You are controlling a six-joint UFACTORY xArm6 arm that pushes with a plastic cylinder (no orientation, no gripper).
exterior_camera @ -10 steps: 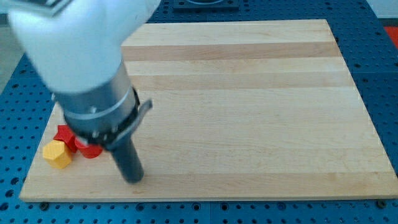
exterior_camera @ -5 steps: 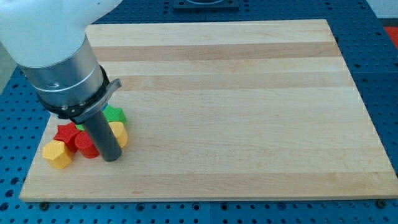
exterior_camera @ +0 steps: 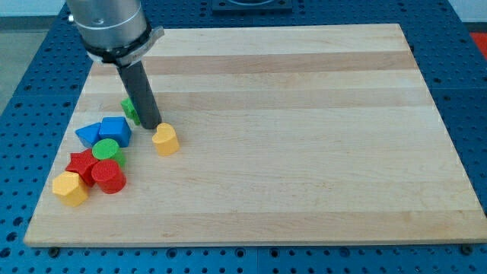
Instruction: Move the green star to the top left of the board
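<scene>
The green star [exterior_camera: 129, 109] lies near the view's left edge of the worktop [exterior_camera: 304, 122], mostly hidden behind the rod, touching it. My tip [exterior_camera: 151, 125] rests just right of the star; no hand shows. A yellow block [exterior_camera: 165, 140] sits just below-right. Farther down-left cluster 2 blue blocks [exterior_camera: 105, 132], a green cylinder [exterior_camera: 109, 150], a red star [exterior_camera: 81, 164], a red cylinder [exterior_camera: 108, 176] and another yellow block [exterior_camera: 70, 189].

Robotics lab, wooden board [exterior_camera: 304, 114] on blue perforated bench [exterior_camera: 19, 91], robot arm [exterior_camera: 106, 27]
</scene>
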